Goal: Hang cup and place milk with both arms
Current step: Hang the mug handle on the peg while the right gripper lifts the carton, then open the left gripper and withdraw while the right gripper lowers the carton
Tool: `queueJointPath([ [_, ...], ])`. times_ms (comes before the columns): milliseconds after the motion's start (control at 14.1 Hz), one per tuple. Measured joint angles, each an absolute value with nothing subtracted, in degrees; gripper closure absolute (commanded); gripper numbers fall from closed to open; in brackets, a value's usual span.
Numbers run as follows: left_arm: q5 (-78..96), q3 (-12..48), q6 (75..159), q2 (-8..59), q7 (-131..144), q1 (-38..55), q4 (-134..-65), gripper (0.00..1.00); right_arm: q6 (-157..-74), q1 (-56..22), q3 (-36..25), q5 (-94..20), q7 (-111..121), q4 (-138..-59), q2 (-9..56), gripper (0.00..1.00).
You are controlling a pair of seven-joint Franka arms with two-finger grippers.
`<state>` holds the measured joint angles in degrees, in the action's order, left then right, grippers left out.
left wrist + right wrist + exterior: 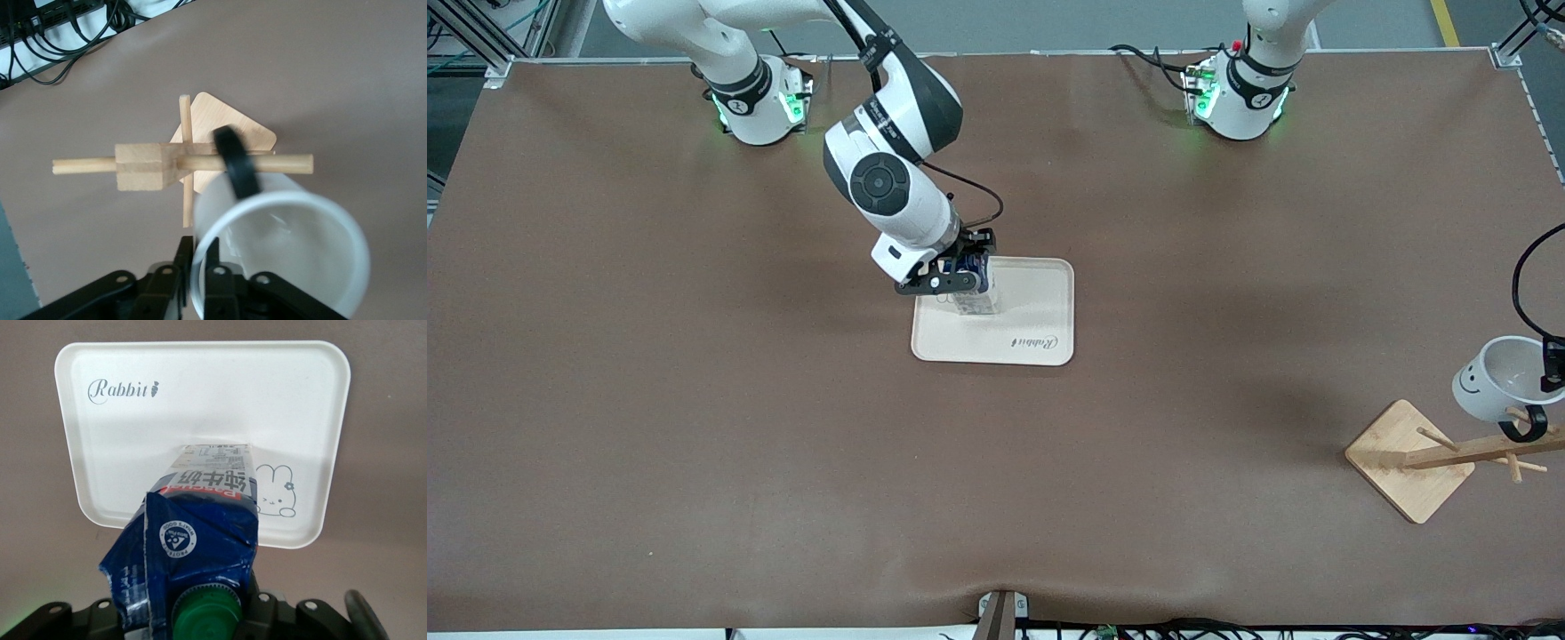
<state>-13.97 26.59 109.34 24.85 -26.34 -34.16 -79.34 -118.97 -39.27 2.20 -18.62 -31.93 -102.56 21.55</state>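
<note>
Wooden rack (1414, 462), nearest: left gripper (198, 270) pinches cup (1494, 378) rim, handle over the nine-o'clock peg; we lower gently. Right gripper (951, 277) clamps milk (974, 289) on tray (1040, 342); lift it off.

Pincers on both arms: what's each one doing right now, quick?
Left pincer: closed on the cup's rim, at the wooden rack.
Right pincer: closed on the milk, over the tray.
</note>
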Motion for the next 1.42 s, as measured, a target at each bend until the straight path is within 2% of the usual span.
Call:
queueJointPath([
  [355, -9.69, 26.86, 109.29, 24.75, -22.48, -34.07, -78.42, 0.0, -99.7, -34.49, -0.75, -12.88, -33.06, -92.56, 20.36, 1.0],
  [782, -9.31, 31.45, 101.15, 21.29, -3.7, -33.23, -78.02, 0.0, -89.59, -22.33, -1.43, -12.28, -20.24, -90.97, 16.74, 1.0],
  [995, -9.31, 34.12, 96.59, 18.77, 3.43, -32.94, -78.01, 0.0, -89.52, -13.6, -1.63, -12.13, -12.02, -94.8, 13.23, 1.0],
  [1137, -9.31, 35.11, 94.32, 17.28, 6.0, -32.89, -78.01, 0.0, -92.78, -8.22, -1.77, -11.54, -5.48, -98.97, 10.85, 1.0],
  [1421, -9.31, 35.32, 91.03, 14.9, 6.68, -32.93, -78.01, 0.0, -96.1, -2.69, -1.79, -2.94, -2.22, -104.87, 9.23, 1.0],
])
